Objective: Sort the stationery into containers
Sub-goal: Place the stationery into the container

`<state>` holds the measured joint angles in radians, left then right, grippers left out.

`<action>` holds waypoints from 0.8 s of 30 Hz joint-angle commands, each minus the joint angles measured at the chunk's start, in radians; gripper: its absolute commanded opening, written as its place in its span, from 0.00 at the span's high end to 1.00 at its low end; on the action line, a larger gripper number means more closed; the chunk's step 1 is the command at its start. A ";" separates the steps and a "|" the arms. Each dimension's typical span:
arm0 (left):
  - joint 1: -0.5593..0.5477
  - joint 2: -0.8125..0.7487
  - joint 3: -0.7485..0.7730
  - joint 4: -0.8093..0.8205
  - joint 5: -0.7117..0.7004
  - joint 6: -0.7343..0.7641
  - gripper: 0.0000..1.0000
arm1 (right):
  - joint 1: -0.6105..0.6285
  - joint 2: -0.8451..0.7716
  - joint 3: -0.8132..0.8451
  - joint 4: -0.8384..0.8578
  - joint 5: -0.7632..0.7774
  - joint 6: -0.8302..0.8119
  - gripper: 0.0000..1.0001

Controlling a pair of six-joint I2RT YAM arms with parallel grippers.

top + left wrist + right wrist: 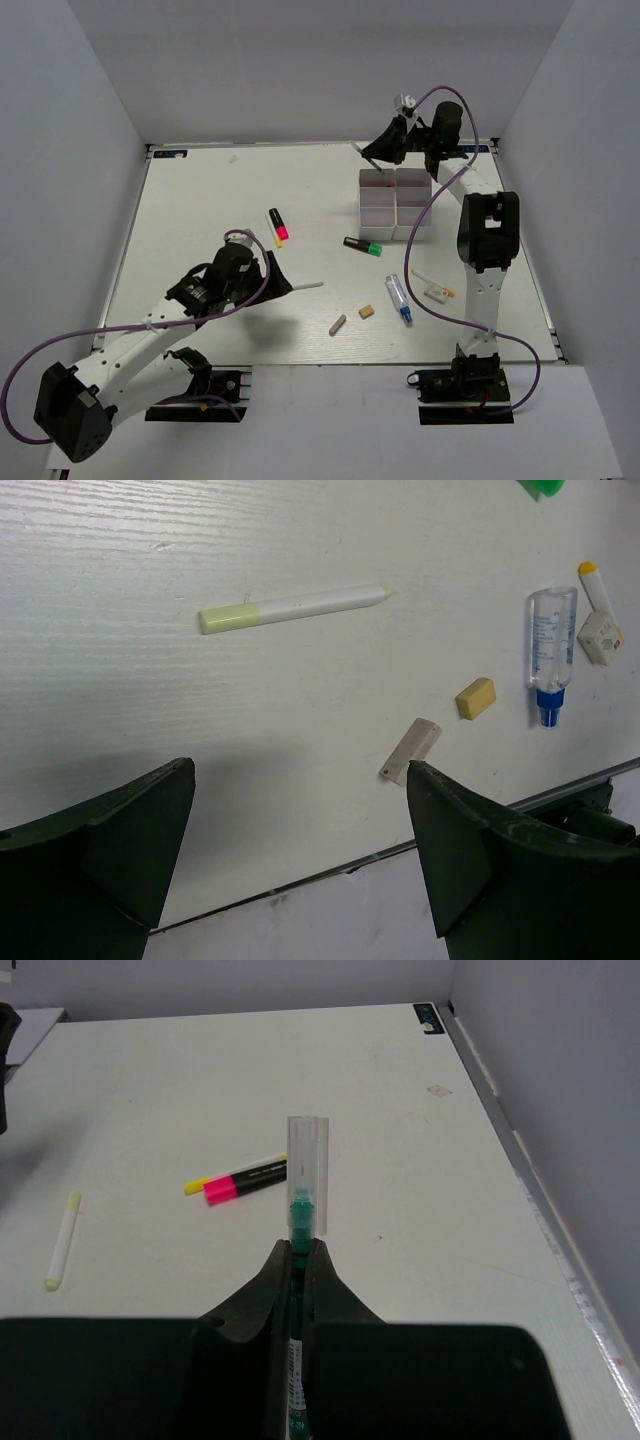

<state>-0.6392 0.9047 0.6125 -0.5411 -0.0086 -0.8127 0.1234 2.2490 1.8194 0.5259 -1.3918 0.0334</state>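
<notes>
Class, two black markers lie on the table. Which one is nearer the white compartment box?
The black marker with the green end, by the near-left corner of the white box; the pink-ended marker lies farther left.

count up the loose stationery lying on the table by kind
markers: 2, pink-ended marker, green-ended marker
thin pens: 2, yellow-ended pen, yellow-capped pen
erasers: 3, tan eraser, grey eraser, white eraser
pale stick: 1
blue-tipped clear tube: 1
total: 9
not counted: green pen held in the right gripper
</notes>
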 commanded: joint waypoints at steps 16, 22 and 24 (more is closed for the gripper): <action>-0.014 0.092 0.059 0.033 0.035 0.003 0.04 | -0.024 0.054 0.029 0.000 0.000 -0.061 0.80; -0.014 0.120 0.059 0.064 0.054 0.021 0.04 | -0.037 -0.002 -0.046 0.005 0.000 -0.069 0.68; -0.014 0.129 0.059 0.064 0.055 0.030 0.04 | -0.041 -0.022 -0.081 0.002 0.002 -0.075 0.68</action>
<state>-0.6502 1.0264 0.6369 -0.5037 0.0269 -0.8017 0.0940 2.3020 1.7676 0.5144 -1.3792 -0.0158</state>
